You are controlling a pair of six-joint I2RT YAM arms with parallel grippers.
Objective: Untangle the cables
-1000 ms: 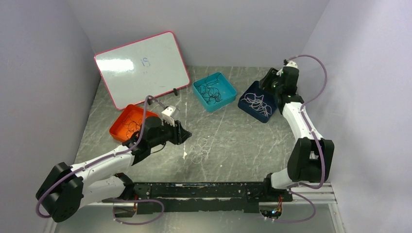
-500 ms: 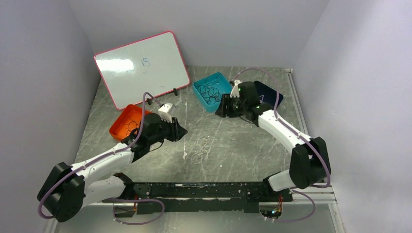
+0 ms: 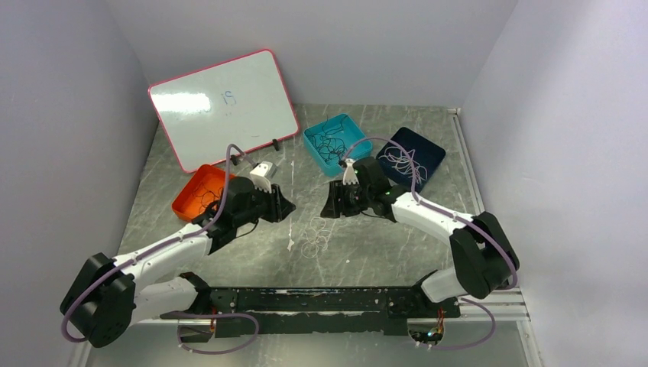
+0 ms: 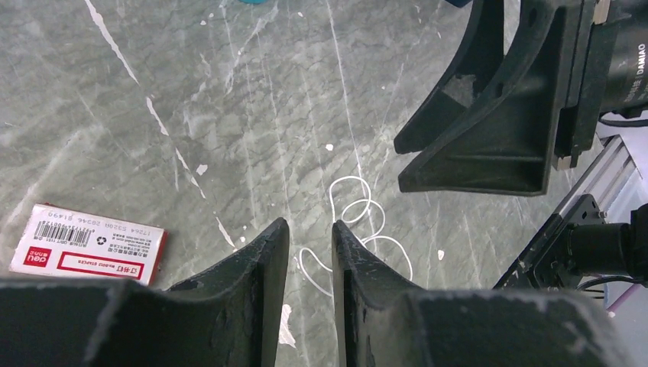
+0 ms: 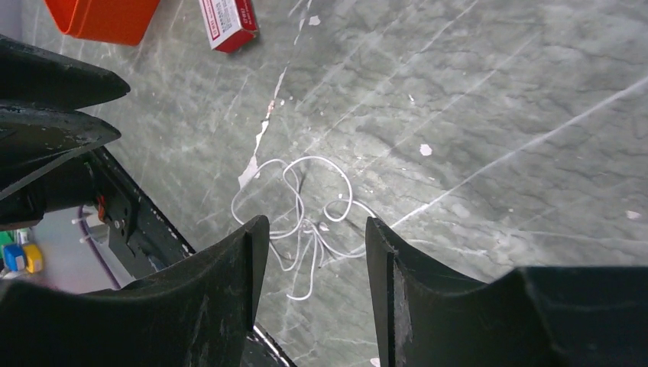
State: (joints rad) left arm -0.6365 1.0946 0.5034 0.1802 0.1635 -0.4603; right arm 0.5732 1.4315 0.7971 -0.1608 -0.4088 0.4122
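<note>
A loose tangle of thin white cable [image 3: 315,235] lies on the grey table in front of both arms. My left gripper [image 3: 286,208] hovers just left of it, its jaws a little apart with nothing between them. In the left wrist view the white cable [image 4: 359,222] lies just beyond the left gripper [image 4: 309,229]. My right gripper [image 3: 330,206] hangs above the tangle's far side, open and empty. The right wrist view has the white cable [image 5: 298,222] below the right gripper [image 5: 317,225]. More cables lie in the trays.
An orange tray [image 3: 183,205] holds dark cables, a teal tray [image 3: 364,144] holds black cables, and a navy tray [image 3: 432,150] holds white cables. A whiteboard [image 3: 221,103] leans at the back left. A small red-and-white box [image 4: 88,248] lies by the left gripper.
My right arm has swung from over the navy tray to the table's middle, above the white tangle. The left gripper has drawn back slightly and its jaws have narrowed a little.
</note>
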